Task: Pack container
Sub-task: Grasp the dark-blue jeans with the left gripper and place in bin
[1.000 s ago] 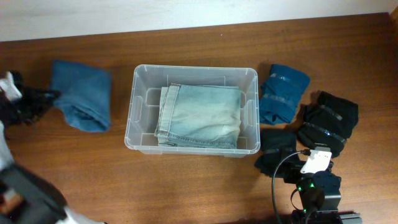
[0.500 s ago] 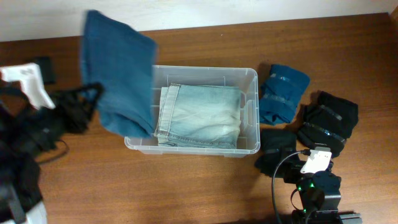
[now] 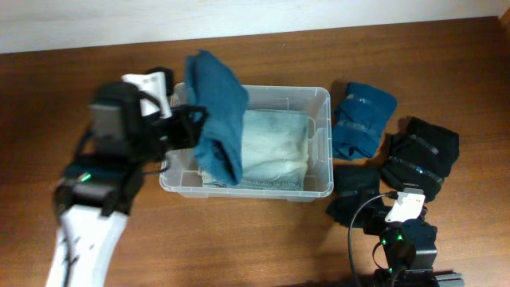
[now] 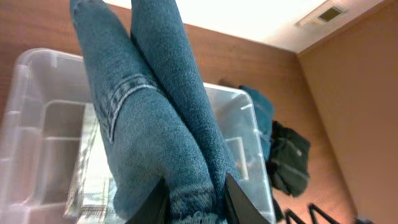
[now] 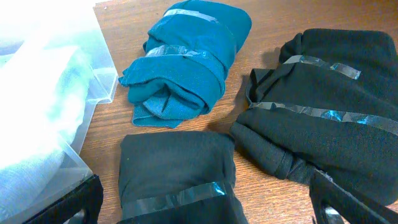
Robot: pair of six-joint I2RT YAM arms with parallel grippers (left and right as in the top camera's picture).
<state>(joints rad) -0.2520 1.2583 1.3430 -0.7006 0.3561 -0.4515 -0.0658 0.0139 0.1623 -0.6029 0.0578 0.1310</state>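
The left gripper [image 4: 196,202], clenched on dark-blue jeans [image 3: 217,112], hangs them over the mid-worktop container [image 3: 287,91] to pack atop pale jeans [image 3: 275,147]; the right gripper [image 5: 208,202] sits spread empty near the front-right corner

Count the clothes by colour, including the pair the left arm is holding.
Dark blue jeans, held over the container: 1
Light-wash jeans, in the container: 1
Teal bundle: 1
Black bundles: 2
Total: 5
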